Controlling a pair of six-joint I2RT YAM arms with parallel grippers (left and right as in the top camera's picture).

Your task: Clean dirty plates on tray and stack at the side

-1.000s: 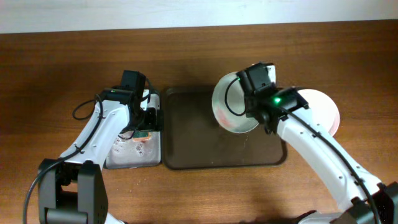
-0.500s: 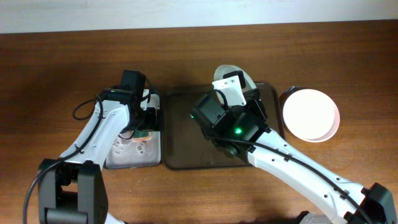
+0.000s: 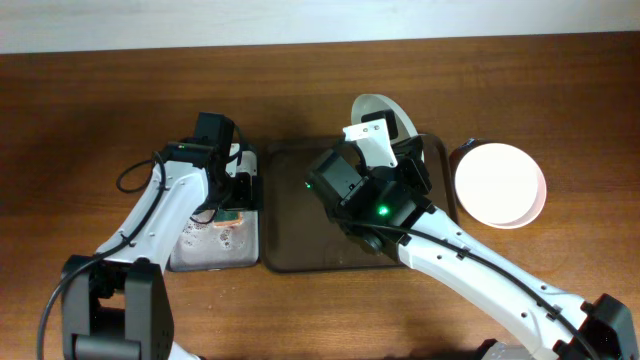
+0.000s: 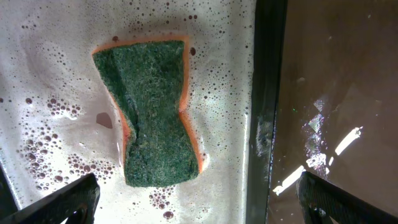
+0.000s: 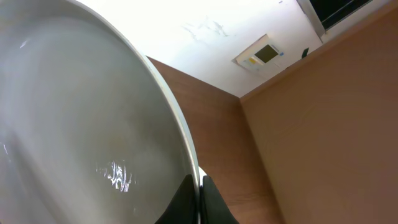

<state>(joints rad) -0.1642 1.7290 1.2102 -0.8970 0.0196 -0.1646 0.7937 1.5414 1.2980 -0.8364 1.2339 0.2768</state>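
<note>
My right gripper (image 3: 392, 150) is shut on the rim of a white plate (image 3: 384, 112) and holds it tilted up on edge over the back right of the dark brown tray (image 3: 295, 215). In the right wrist view the fingers (image 5: 199, 190) pinch the plate's rim (image 5: 81, 124), and its face looks wiped. Another white plate lies on the table right of the tray. My left gripper (image 3: 234, 196) hangs open over a green and orange sponge (image 4: 155, 118), not touching it.
The sponge lies in soapy water in a small grey metal tray (image 3: 205, 255) left of the brown tray, whose rim (image 4: 267, 93) runs between them. My right arm's body covers much of the brown tray.
My right arm rose over the brown tray and turned the plate from tilted to standing on edge near the back rim. The left arm has not moved.
</note>
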